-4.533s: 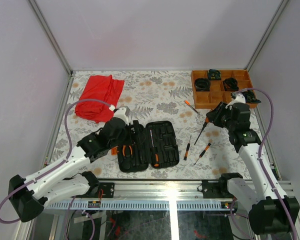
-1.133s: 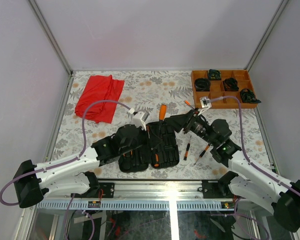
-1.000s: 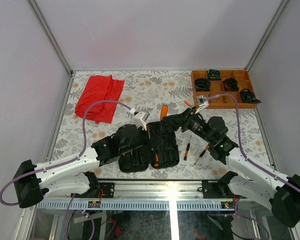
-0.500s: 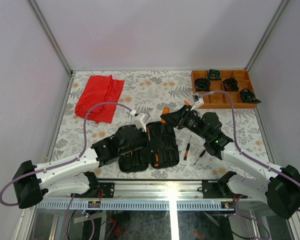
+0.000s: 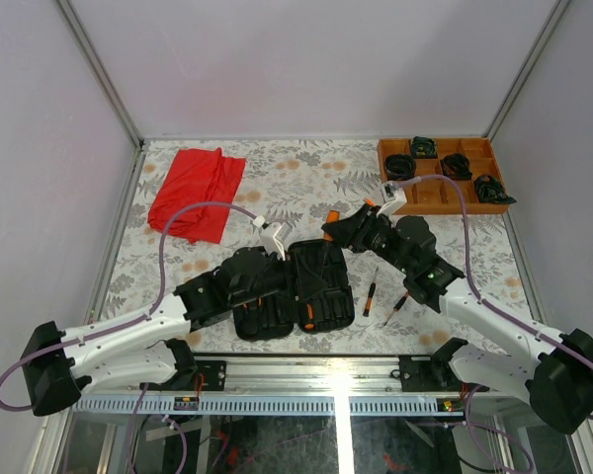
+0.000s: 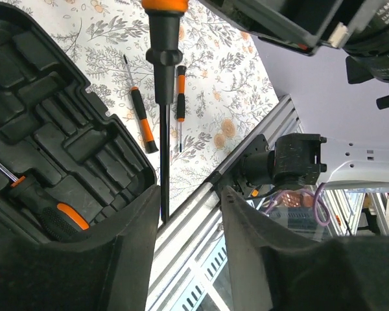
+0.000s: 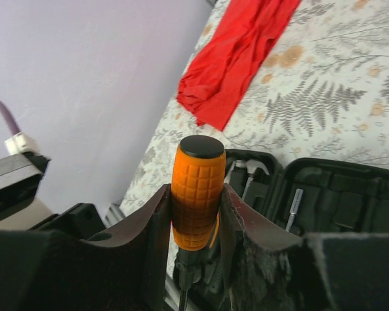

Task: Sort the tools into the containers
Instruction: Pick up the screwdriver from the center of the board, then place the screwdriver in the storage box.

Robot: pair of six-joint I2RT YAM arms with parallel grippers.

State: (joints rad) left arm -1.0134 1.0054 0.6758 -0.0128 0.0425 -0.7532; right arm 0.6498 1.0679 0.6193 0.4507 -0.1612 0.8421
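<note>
The large screwdriver (image 7: 196, 188) hangs handle-up above the open black tool case (image 5: 321, 275), its orange handle clamped between the right fingers (image 7: 149, 240). Its thin shaft runs down between the left fingers (image 6: 84, 259), which stand apart. Two thin screwdrivers (image 5: 370, 292) lie on the floral worktop (image 5: 306, 183) just right of the case.

2 screwdrivers (image 5: 370, 293) lie right of the case (image 5: 326, 267); tray (image 5: 480, 149) behind right, cloth (image 5: 193, 188) behind left.
</note>
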